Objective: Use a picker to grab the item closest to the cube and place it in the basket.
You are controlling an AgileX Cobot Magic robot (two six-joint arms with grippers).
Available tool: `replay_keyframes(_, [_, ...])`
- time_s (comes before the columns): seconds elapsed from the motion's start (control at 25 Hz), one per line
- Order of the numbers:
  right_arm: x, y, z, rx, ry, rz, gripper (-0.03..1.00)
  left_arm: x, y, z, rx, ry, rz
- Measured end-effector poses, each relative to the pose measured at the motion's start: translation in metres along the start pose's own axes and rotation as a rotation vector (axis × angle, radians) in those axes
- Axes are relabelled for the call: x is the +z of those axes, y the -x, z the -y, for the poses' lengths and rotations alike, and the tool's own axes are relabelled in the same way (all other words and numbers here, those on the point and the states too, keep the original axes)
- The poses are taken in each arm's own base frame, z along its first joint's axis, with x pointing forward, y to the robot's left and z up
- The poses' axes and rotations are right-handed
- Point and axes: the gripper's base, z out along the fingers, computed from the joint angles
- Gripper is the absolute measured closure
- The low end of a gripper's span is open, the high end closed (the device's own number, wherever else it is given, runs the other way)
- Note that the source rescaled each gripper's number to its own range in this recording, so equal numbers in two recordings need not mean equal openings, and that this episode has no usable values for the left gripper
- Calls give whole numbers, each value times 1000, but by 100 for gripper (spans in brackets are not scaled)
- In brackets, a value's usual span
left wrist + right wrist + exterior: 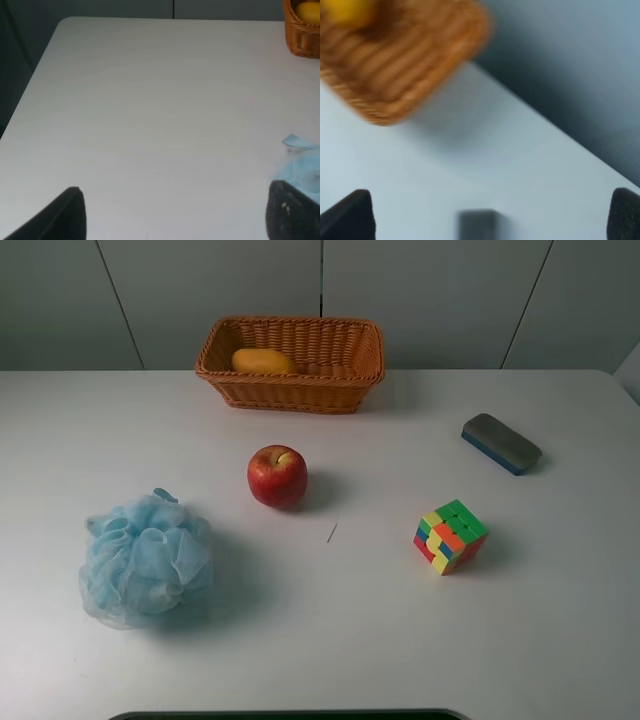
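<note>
Grey-topped eraser [500,443], long axis slanting far-left to near-right

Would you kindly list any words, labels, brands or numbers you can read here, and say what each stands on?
None can be read.
The cube, eraser, apple, bath puff, basket and table bear no visible print.
The right wrist view is too blurred to check.
</note>
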Motion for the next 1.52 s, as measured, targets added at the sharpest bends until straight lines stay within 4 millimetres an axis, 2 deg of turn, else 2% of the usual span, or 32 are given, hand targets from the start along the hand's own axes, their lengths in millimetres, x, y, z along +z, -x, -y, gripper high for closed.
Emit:
replay_keyframes(0.16, [-69, -35, 28, 142, -110, 70, -3, 0, 0, 0, 0, 0, 0])
replay_keyframes(0.28, [-107, -65, 26, 224, -167, 91, -3, 0, 0, 0, 0, 0, 0])
replay_keyframes(0.36, [-132, -85, 13, 260, -196, 108, -3, 0, 0, 0, 0, 0, 0])
replay_keyframes(0.44, [-148, -105, -6, 271, -202, 114, -3, 0, 0, 0, 0, 0, 0])
replay_keyframes(0.6, [-165, -145, -49, 291, -226, 203, -3, 0, 0, 0, 0, 0, 0])
replay_keyframes(0.8, [-171, -199, -99, 316, -262, 300, -3, 0, 0, 0, 0, 0, 0])
replay_keyframes(1.08, [-154, -267, -151, 359, -265, 323, -3, 0, 0, 0, 0, 0, 0])
replay_keyframes(1.36, [-124, -321, -181, 416, -299, 347, -3, 0, 0, 0, 0, 0, 0])
replay_keyframes(1.52, [-130, -338, -188, 420, -349, 383, -3, 0, 0, 0, 0, 0, 0])
